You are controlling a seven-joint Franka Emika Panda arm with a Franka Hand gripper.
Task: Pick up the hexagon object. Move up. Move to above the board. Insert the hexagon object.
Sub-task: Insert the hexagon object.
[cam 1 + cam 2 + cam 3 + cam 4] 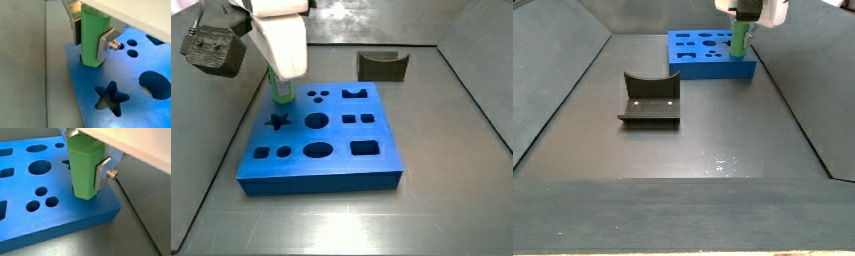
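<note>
Clearly we have the end effector [92, 37] clenched on the hexagon object [93, 42], upper centre in both wrist views, its lower tip entering a cutout at the board [67, 220] corner. We judge the peg light, stiff and smooth-sided, best pinched on opposite flats up high. The cutout's depth stays hidden beneath it.

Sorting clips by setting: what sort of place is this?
Probably a robot test cell: a walled grey tray holds only a blue shape board and a fixture, while the hand over the board's corner holds a green hexagon peg.
</note>
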